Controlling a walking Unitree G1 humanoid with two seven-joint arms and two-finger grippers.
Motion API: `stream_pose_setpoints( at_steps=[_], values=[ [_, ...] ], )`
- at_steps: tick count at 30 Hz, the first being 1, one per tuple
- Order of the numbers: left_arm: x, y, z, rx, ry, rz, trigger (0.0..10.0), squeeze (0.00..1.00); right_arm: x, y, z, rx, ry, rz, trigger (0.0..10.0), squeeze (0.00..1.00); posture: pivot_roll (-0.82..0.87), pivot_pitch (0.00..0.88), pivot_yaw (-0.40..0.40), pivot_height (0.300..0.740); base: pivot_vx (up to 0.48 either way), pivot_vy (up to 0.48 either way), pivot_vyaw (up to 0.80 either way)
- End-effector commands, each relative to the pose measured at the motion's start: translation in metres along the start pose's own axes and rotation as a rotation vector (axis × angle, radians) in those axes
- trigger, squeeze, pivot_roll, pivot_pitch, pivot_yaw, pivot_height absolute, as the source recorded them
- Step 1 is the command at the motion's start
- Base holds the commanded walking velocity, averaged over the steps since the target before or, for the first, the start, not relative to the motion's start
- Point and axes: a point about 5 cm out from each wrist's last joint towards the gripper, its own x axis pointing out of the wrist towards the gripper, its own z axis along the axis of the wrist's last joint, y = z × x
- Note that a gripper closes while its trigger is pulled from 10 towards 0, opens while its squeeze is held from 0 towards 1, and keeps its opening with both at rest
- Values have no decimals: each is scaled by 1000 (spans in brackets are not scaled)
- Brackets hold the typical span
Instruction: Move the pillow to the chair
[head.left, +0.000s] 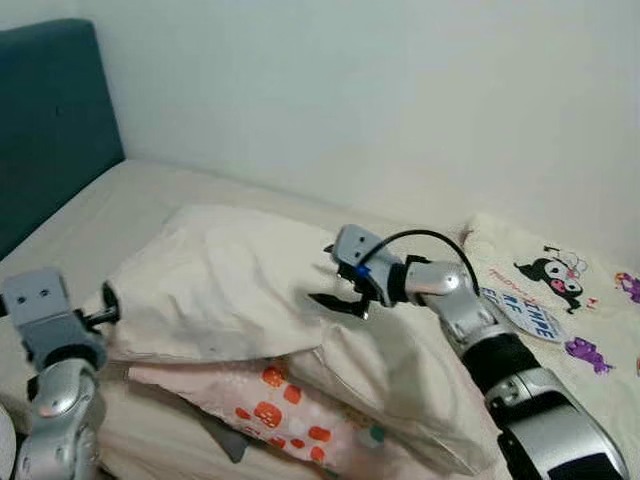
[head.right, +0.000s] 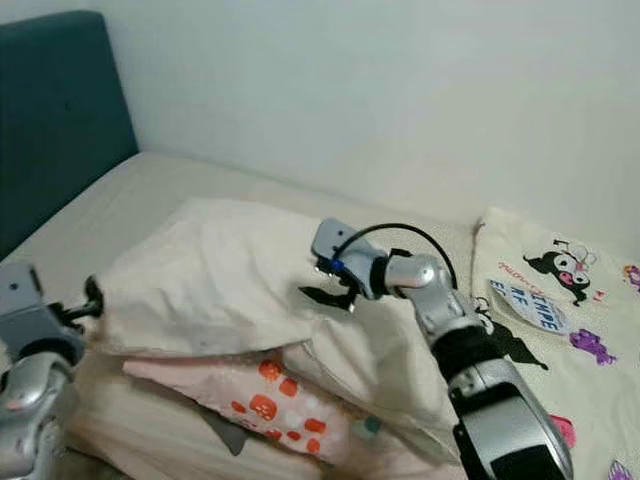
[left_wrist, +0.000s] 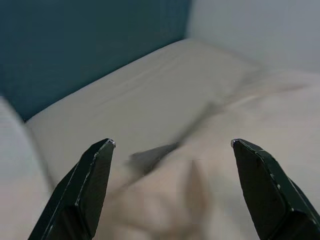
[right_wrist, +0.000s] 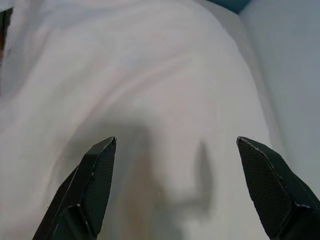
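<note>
A cream pillow (head.left: 215, 280) lies on the bed, stacked on a pink pillow with orange patches (head.left: 275, 405). My right gripper (head.left: 335, 300) hovers open just above the cream pillow's right side, fingers spread wide over the fabric (right_wrist: 165, 100). My left gripper (head.left: 105, 310) is open at the pillow's left end, close to its edge; its fingers (left_wrist: 95, 180) frame the pillow's corner and the bed sheet. No chair can be made out.
The bed's beige sheet (head.left: 130, 200) runs to a teal headboard (head.left: 50, 120) on the left and a white wall behind. A cream blanket with cartoon prints (head.left: 560, 290) lies on the right. The cream pillow's right end sits under my right arm.
</note>
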Motion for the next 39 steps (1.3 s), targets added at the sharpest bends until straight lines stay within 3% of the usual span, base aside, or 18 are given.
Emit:
stream_pose_setpoints(
  at_steps=[1,5,6,8,10,11,12,14,17,18,19,23,27,28,29,31,33,39],
  values=[
    [-9,9,1,26,11,29,10000,0,12,14,-1,6,0,100,10000,0,3,62,-153,740,0,0,0],
    [-17,13,3,46,14,39,10000,0,17,23,6,30,-55,207,10000,0,7,84,-155,740,0,0,0],
    [-20,15,3,54,17,44,10000,0,18,27,14,73,-115,283,10000,0,14,104,-157,740,0,0,0],
    [-20,15,3,54,17,44,10000,0,18,27,14,73,-115,283,10000,0,14,104,-157,740,0,0,0],
    [-23,17,5,67,18,49,10000,0,11,32,28,119,-203,436,10000,0,17,124,-163,740,0,0,0],
    [-23,17,5,67,18,49,10000,0,11,32,28,119,-203,436,10000,0,17,124,-163,740,0,0,0],
    [-26,19,6,78,23,57,10000,0,2,37,27,54,-165,555,10000,0,15,132,-164,740,0,0,0],
    [-28,21,5,83,28,63,10000,0,-7,40,15,-74,-38,606,10000,0,13,137,-166,740,0,0,0],
    [-28,22,5,85,31,65,10000,0,-10,41,9,-128,16,618,10000,0,12,138,-167,740,0,0,0],
    [-29,22,6,85,33,66,10000,0,-11,40,1,-186,88,603,10000,0,8,141,-169,740,0,0,0],
    [-31,22,6,86,43,64,10000,0,-11,35,-12,-316,212,531,10000,0,2,146,-172,740,0,0,0],
    [-35,20,6,86,50,58,10000,0,-6,29,-19,-433,268,380,10000,0,-2,147,-176,740,0,0,0],
    [-38,18,6,87,53,52,10000,0,0,23,-19,-459,274,222,10000,0,-4,146,-176,740,0,0,0],
    [-38,16,7,95,49,46,10000,0,4,18,-22,-489,298,83,10000,0,-1,143,-181,740,0,0,0],
    [-39,16,7,97,48,44,10000,0,5,16,-22,-514,304,44,10000,0,-1,144,-183,740,0,0,0],
    [-38,16,8,99,46,43,10000,0,6,15,-24,-517,316,-2,10000,0,-1,144,-183,740,0,0,0],
    [-38,16,9,103,40,44,10000,0,9,17,-32,-462,329,-83,10000,0,2,142,-186,740,0,0,0],
    [-39,17,13,113,35,43,10000,0,10,31,-61,-304,415,-163,10000,0,3,153,-187,740,0,0,0]
  ],
)
